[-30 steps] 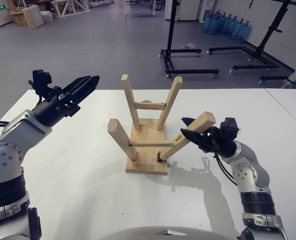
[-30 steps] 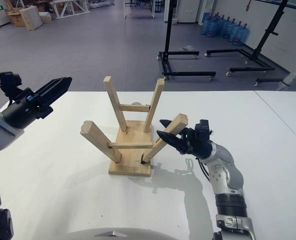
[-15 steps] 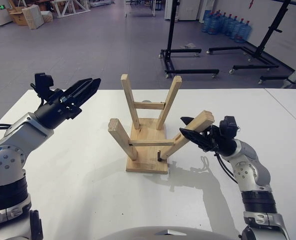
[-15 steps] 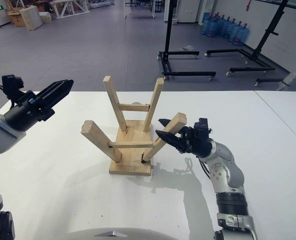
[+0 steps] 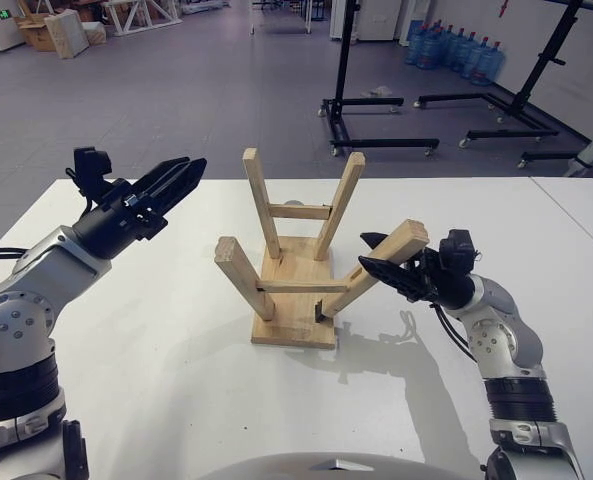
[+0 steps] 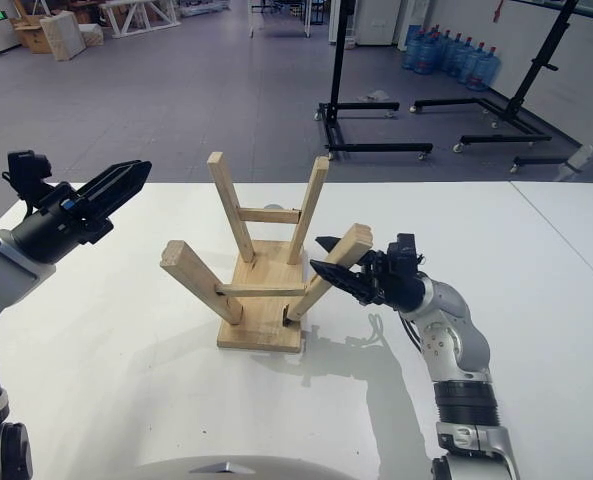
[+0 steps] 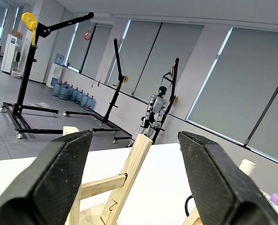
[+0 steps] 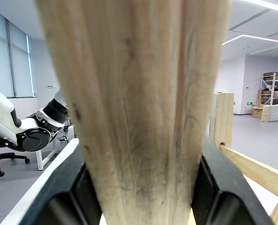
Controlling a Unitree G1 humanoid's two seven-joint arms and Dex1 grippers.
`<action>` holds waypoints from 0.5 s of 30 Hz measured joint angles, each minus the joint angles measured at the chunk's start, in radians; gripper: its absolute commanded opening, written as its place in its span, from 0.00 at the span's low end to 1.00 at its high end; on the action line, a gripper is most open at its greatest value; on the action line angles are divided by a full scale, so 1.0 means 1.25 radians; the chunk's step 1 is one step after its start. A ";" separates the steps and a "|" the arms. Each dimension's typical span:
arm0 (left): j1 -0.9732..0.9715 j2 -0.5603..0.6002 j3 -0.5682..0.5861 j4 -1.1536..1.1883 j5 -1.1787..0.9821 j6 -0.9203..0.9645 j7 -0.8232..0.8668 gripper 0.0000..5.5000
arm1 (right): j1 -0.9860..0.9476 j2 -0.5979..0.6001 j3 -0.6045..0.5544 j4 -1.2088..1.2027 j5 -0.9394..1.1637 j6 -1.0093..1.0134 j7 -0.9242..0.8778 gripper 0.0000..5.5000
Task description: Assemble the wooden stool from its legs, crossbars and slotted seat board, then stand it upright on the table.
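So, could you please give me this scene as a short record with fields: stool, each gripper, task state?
stool: upside down, seat board flat on the table, four legs pointing up
far crossbar: joins the two far legs
near crossbar: joins the two near legs
left gripper: open, in the air left of the stool, touching nothing
right gripper: shut on the near right leg, which leans to the right
task state: stool not yet upright

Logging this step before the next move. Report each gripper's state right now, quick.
Left gripper: open, holding nothing.
Right gripper: shut on the tilted stool leg.
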 measured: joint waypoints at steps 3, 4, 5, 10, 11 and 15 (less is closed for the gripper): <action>0.000 -0.001 0.000 0.000 0.000 0.000 0.000 0.61 | 0.001 -0.001 0.001 0.000 -0.001 -0.003 0.000 0.37; 0.000 -0.002 0.000 0.000 0.000 0.000 0.000 0.61 | 0.001 -0.001 0.003 -0.001 -0.001 -0.006 0.001 0.37; 0.000 -0.002 0.000 0.000 0.000 0.000 0.000 0.61 | 0.002 -0.001 0.005 -0.002 -0.001 -0.007 0.001 0.37; 0.000 -0.003 0.000 0.000 0.000 0.000 0.000 0.61 | 0.006 -0.001 0.008 -0.008 0.001 -0.007 -0.001 0.37; 0.000 -0.003 -0.001 0.000 0.001 0.000 0.000 0.61 | 0.007 -0.002 0.008 -0.008 0.002 -0.007 -0.001 0.37; 0.000 -0.003 -0.001 0.000 0.003 0.000 0.000 0.61 | 0.010 -0.001 0.009 -0.011 0.002 -0.007 -0.001 0.37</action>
